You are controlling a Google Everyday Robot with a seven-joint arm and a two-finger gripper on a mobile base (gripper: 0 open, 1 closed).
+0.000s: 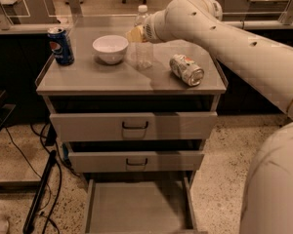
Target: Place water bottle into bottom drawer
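High front view, claw (136,34) over cabinet top (102,78)

End effector (138,33) positioned at mid-height of the upright water bottle (144,55) on the worktop (88,79); bottom drawer (136,209) stands open below.

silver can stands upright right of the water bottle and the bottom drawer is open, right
No: the camera view shows the silver can lying on its side. It is right of the water bottle, which the gripper is at, and the bottom drawer is open.
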